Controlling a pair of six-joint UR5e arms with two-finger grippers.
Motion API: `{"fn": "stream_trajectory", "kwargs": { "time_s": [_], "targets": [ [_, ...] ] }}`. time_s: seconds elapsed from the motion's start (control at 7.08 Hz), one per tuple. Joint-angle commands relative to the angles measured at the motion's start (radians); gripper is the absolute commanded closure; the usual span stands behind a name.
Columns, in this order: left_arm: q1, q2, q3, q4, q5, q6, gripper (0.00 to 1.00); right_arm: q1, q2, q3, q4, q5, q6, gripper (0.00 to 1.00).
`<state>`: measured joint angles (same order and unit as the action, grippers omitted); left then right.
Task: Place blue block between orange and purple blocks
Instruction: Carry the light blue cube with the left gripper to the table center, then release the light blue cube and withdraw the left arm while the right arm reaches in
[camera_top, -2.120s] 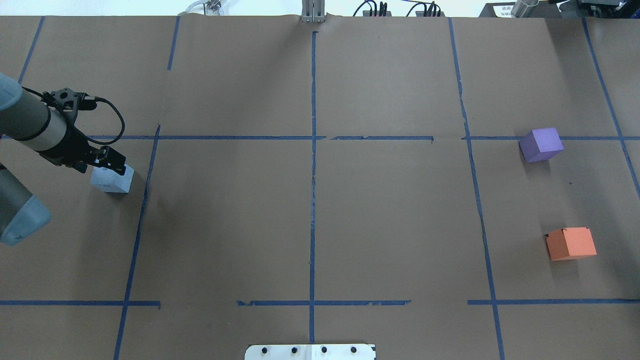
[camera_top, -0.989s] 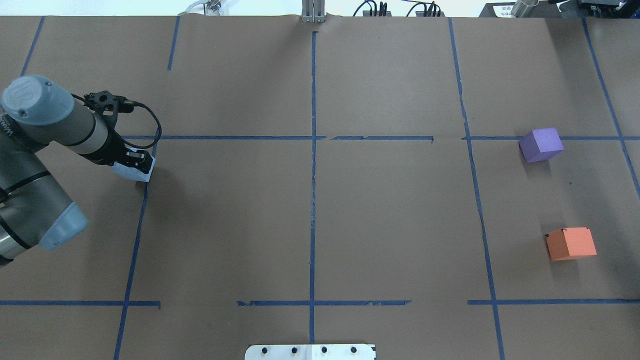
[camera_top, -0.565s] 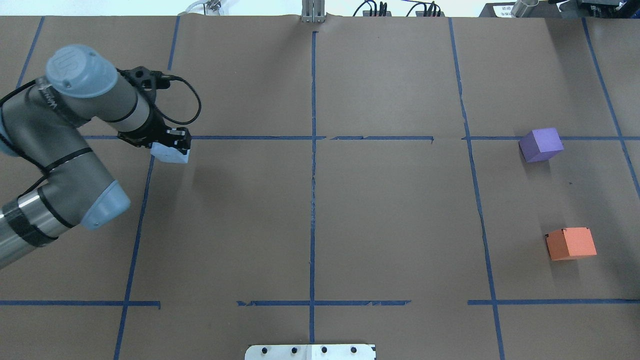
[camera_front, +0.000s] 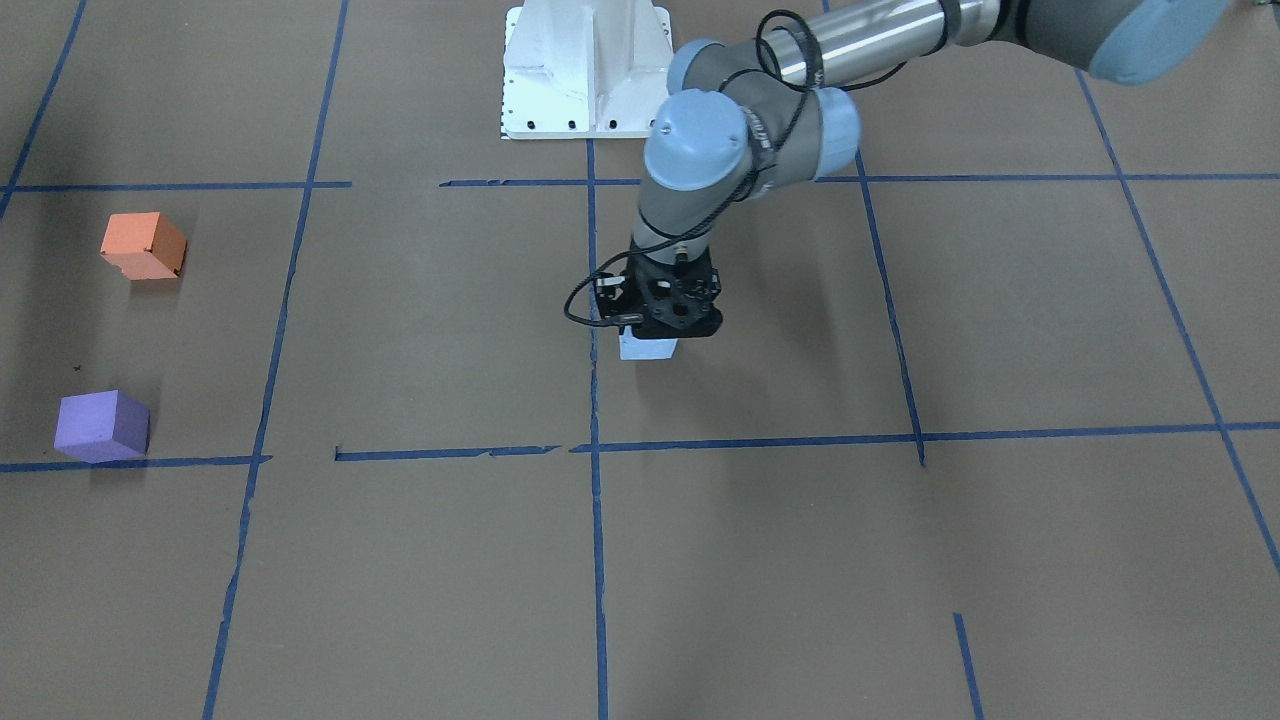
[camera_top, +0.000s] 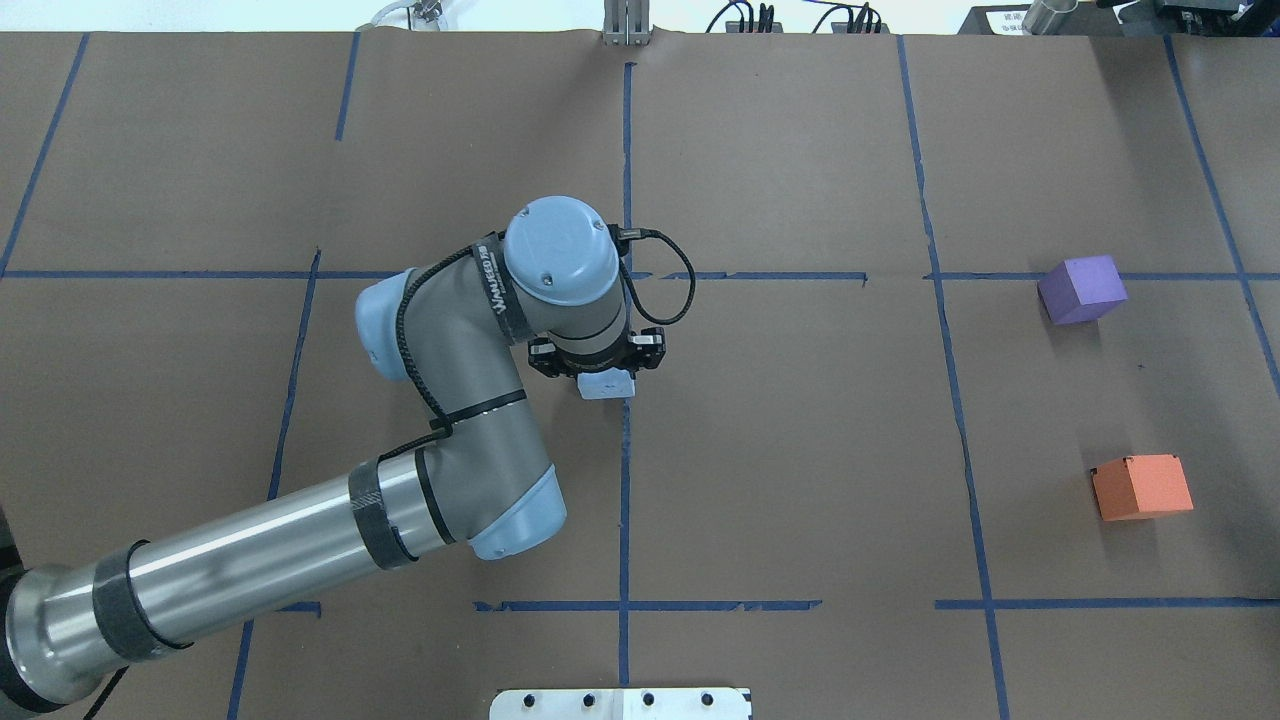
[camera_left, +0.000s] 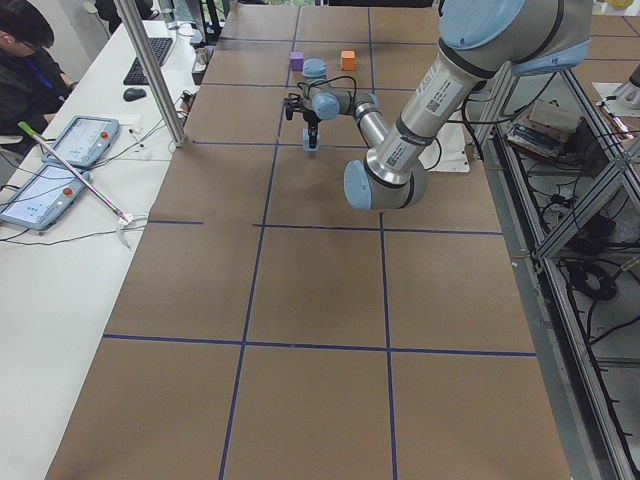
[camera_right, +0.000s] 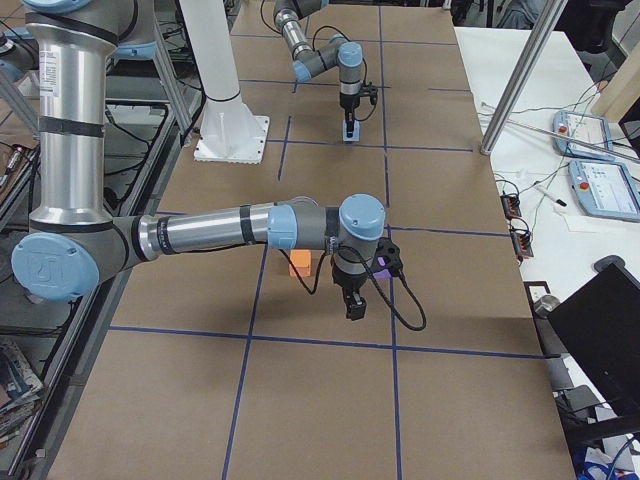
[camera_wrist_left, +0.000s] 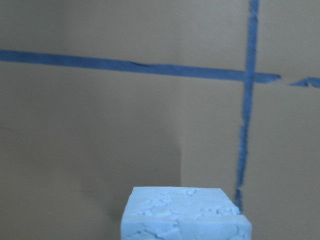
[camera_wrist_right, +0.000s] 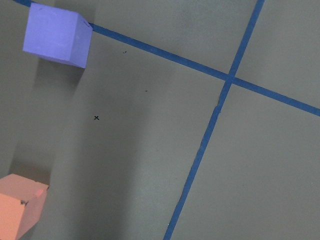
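My left gripper (camera_top: 607, 378) is shut on the pale blue block (camera_top: 607, 387) and holds it above the table's centre tape line. The block also shows in the front view (camera_front: 648, 348) and at the bottom of the left wrist view (camera_wrist_left: 185, 212). The purple block (camera_top: 1082, 289) and the orange block (camera_top: 1142, 487) stand apart at the far right, with a bare gap between them. Both show in the right wrist view, purple (camera_wrist_right: 56, 36) and orange (camera_wrist_right: 20, 210). My right gripper (camera_right: 352, 308) shows only in the exterior right view, above those blocks; I cannot tell if it is open.
Blue tape lines (camera_top: 625, 450) divide the brown paper table into squares. The white robot base (camera_front: 585, 70) stands at the robot's edge. An operator (camera_left: 25, 70) and tablets (camera_left: 85, 140) are at a side table beyond a metal pole (camera_left: 150, 70).
My left arm has carried the blue block from the table's far left, rightward, to the centre tape line. The purple and orange blocks have not moved.
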<state>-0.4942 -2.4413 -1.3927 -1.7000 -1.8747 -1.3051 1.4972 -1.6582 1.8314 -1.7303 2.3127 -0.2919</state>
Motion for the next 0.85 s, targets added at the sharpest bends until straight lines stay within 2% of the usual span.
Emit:
{"fn": "stream_trajectory", "kwargs": {
  "time_s": [0.0,0.14,0.28,0.42,0.57,0.71],
  "targets": [
    [0.026,-0.024,0.043,-0.001,0.014,-0.005,0.0,0.0,0.0,0.0,0.0,0.001,0.0,0.0],
    [0.011,-0.024,0.028,0.008,0.017,-0.006,0.0,0.0,0.0,0.002,0.0,0.001,0.002,0.0],
    [-0.068,-0.015,-0.032,0.031,-0.016,0.003,0.0,0.0,0.003,0.003,0.0,0.001,0.002,0.0],
    [-0.146,0.029,-0.105,0.101,-0.131,0.054,0.0,0.0,0.006,0.008,0.0,0.001,0.014,0.0],
    [-0.234,0.126,-0.203,0.153,-0.202,0.207,0.0,-0.002,0.018,0.011,0.0,0.001,0.06,0.0],
    [-0.301,0.25,-0.307,0.181,-0.21,0.36,0.0,-0.005,0.028,0.022,0.0,0.002,0.097,0.0]
  ]
}}
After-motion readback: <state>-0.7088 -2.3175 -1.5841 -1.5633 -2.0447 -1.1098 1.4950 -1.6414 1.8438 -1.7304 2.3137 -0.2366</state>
